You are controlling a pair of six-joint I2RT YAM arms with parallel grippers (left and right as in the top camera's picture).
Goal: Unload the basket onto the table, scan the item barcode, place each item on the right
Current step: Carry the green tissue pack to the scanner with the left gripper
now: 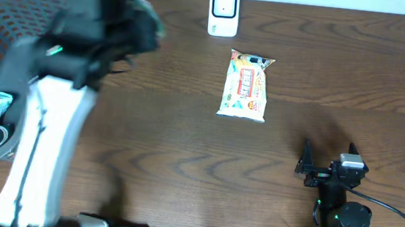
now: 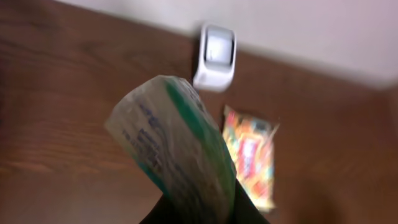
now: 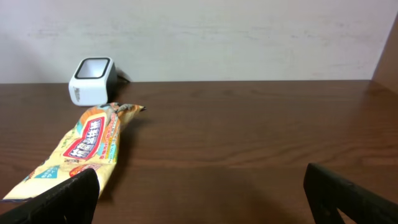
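A clear packet with green print (image 2: 171, 146) is seen nearest the lens, clamped between the fingers of the left gripper (image 2: 202, 213) and held above the table (image 2: 62, 124). Beyond the packet's tip, a white scanner (image 2: 214, 56) is stood at the table's far edge. Ahead of the hand and slightly to its right, a yellow snack packet (image 2: 252, 155) is laid flat, near the scanner but apart from it. Well off to the right, the right gripper (image 1: 329, 150) is parked with its fingers spread wide, nothing between them.
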